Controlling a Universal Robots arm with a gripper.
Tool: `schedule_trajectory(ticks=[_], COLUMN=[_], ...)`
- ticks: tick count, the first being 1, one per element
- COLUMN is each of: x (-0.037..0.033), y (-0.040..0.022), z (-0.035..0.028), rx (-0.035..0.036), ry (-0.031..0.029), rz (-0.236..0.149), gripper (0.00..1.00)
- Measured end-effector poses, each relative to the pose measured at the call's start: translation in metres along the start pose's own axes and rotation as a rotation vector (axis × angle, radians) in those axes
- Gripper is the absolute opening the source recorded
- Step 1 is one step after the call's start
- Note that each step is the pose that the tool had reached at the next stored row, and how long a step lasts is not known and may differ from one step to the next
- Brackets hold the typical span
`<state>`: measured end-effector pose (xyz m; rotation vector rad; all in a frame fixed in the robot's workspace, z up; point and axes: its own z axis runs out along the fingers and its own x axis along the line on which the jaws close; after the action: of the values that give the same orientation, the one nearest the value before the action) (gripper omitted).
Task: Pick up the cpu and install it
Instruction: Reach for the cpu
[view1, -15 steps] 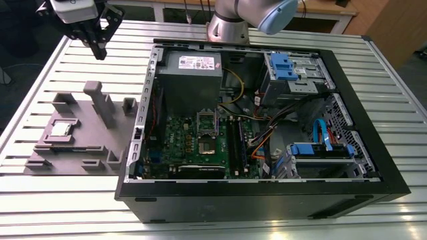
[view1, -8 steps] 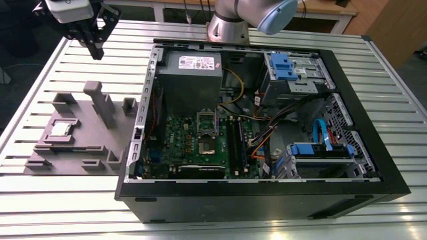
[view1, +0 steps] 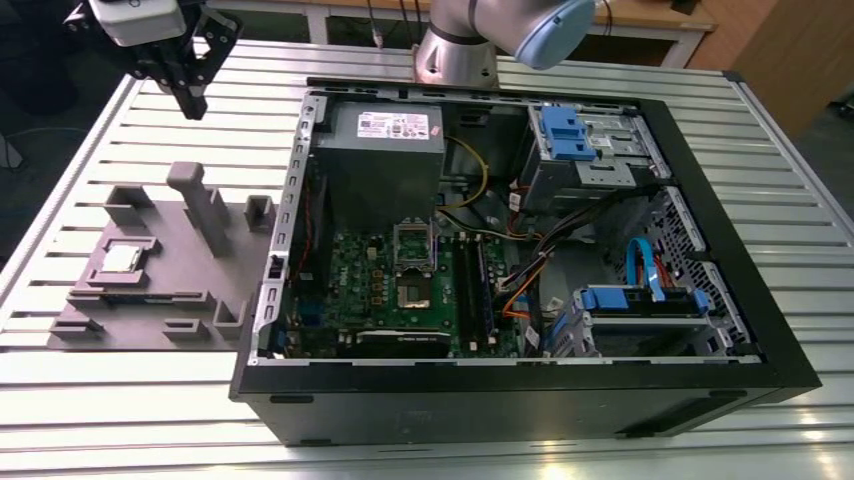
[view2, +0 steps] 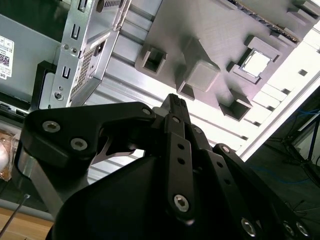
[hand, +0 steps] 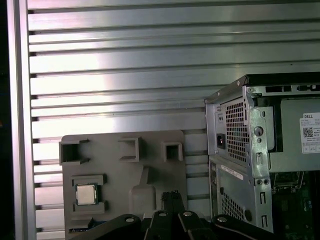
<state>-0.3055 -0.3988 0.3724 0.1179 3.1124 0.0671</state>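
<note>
The cpu (view1: 120, 258) is a small silvery square chip lying flat in a recess of the grey plastic fixture (view1: 174, 285), at the exterior view's left beside the open computer case (view1: 534, 400). It also shows in both wrist views as the cpu (view2: 256, 63) and cpu (hand: 86, 194). My gripper (view1: 196, 106) hangs high above the table, beyond the fixture's far end and well apart from the chip. Its dark fingers (view2: 172, 102) (hand: 172, 197) are pressed together with nothing between them. The dark socket (view1: 416, 265) with a metal frame sits on the green motherboard inside the case.
The fixture carries several raised blocks and a tall post (view1: 200, 205). Inside the case are a grey power-supply box (view1: 387, 140), blue drive bays (view1: 574, 135) and loose cables (view1: 534, 270). The slatted metal table (view1: 107, 420) runs all around.
</note>
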Motion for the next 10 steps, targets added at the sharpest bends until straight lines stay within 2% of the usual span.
schedule_trajectory(ticks=[4,10], x=[0.0025,0.0110], y=[-0.0002,-0.0009], z=[0.0001,0.0009], rx=[-0.0001,-0.0004], ry=[-0.0016,-0.0054], rz=[0.000,0.000], gripper=[0.10,0.10])
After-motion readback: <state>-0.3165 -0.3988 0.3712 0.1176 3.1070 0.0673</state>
